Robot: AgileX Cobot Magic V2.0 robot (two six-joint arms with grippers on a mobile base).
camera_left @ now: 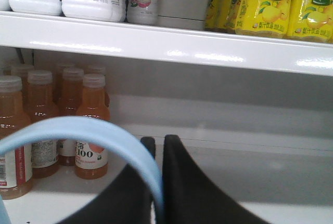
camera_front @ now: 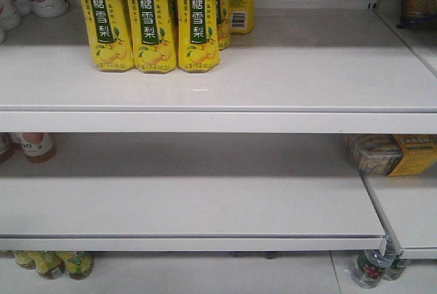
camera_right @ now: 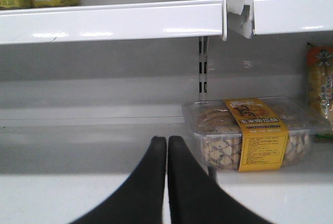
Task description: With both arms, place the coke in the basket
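Note:
The coke does not show in any view. Of the basket I see only its light blue handle (camera_left: 78,130), which arcs across the lower left of the left wrist view. My left gripper (camera_left: 157,141) is shut on that handle, the band passing between its two black jaws. The basket's body is out of view. In the right wrist view my right gripper (camera_right: 167,140) is shut with nothing between its jaws, pointing at a bare white shelf board (camera_right: 78,146). Neither gripper appears in the front view.
Orange juice bottles (camera_left: 91,125) stand left of the left gripper under a white shelf edge (camera_left: 182,47). Yellow pear-drink bottles (camera_front: 153,18) stand on part of the upper shelf. A clear cookie box (camera_right: 250,133) lies right of the right gripper, beside a slotted upright (camera_right: 204,63).

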